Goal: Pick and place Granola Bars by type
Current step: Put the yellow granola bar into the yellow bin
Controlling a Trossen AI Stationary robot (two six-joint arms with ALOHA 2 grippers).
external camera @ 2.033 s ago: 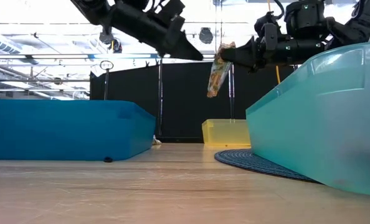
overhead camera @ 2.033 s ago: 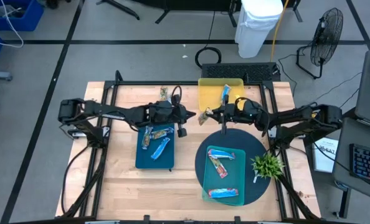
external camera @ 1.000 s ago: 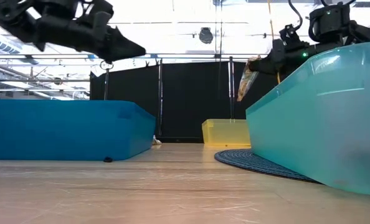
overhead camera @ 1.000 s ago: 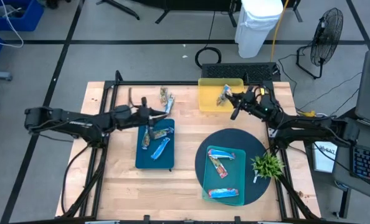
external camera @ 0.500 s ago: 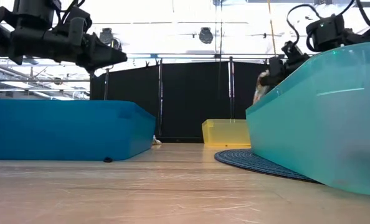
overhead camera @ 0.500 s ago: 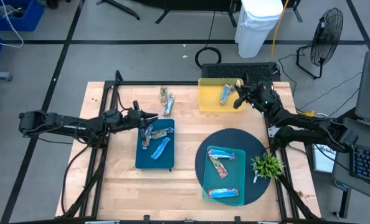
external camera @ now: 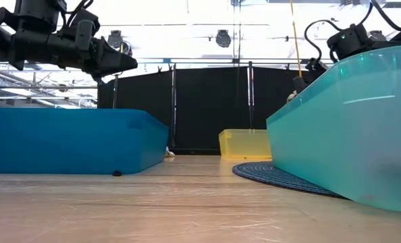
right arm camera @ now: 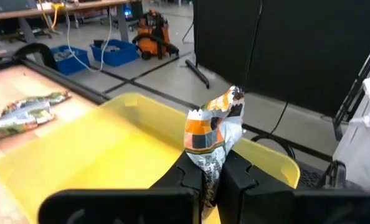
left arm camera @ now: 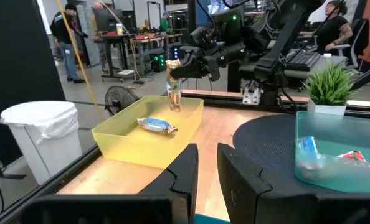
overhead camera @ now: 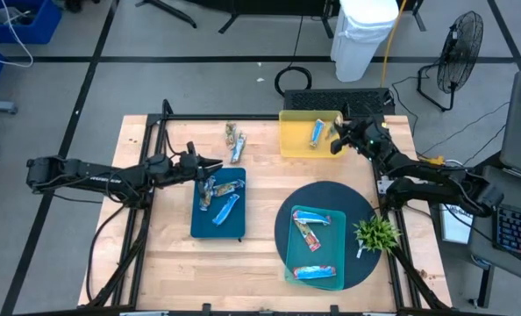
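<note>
- 2 arms at work, so start on the left. What is that one doing?
- The left gripper point(overhead camera: 210, 163) hovers at the far left edge of the blue tray point(overhead camera: 206, 227), fingers point(left arm camera: 186, 163) held a little apart with nothing between them. About 3 bars point(overhead camera: 223, 196) lie in that tray just beside it, blue and mottled wrappers mixed, though the count is hard to make out.
- And loose ones on the wood?
- 2 bars point(overhead camera: 234, 142) lie on the table point(overhead camera: 155, 263) beyond the blue tray, near the gripper but apart from it. I judge they are still unsorted.
- Moving right?
- The yellow bin point(overhead camera: 296, 144) at the far edge holds 1 blue-wrapped bar point(left arm camera: 157, 126). The right gripper point(overhead camera: 337, 138) is over the bin's right end, pressed onto a mottled bar point(right arm camera: 211, 137) that stands upright between its fingers, the wrapper's top sticking out above them.
- So is it released?
- No, it is pinched above the bin, not resting in it. Placing it looks like the step in hand.
- Further right?
- The teal tray point(overhead camera: 317, 272) on the dark round mat point(overhead camera: 361, 263) holds 1 mottled bar and 2 blue ones, well apart from both grippers.
- Progress?
- Partway, I judge: types are mixed in both trays and 2 bars wait on the table.
</note>
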